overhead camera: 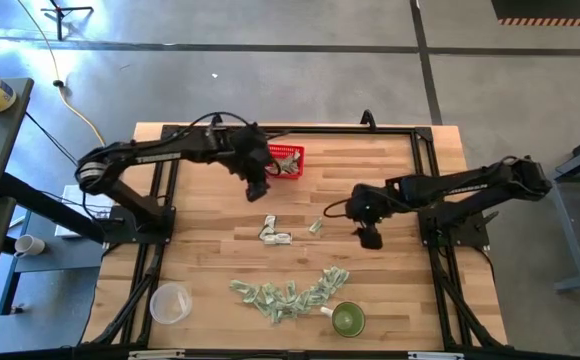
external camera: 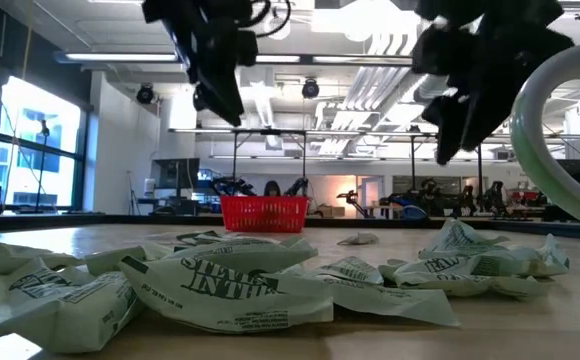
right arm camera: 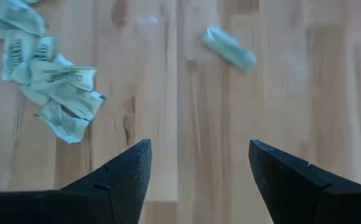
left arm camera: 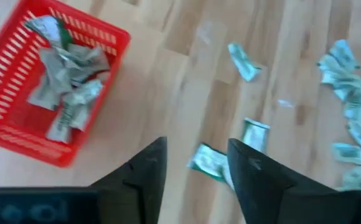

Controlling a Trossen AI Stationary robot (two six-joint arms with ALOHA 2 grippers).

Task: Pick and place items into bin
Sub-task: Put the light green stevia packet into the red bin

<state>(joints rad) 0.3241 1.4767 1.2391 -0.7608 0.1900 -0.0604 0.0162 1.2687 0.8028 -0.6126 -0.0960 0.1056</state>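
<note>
crumpled green-and-white paper pieces lie heaped across the near part of the wooden counter, the closest one showing printed lettering. more of them sit to the right, and one small piece lies alone farther back. the red basket stands upright toward the far edge, well apart from the heap. two dark arms hang from above: the left gripper over the basket's left, the right gripper farther right. a pale green curved rim fills the right edge.
</note>
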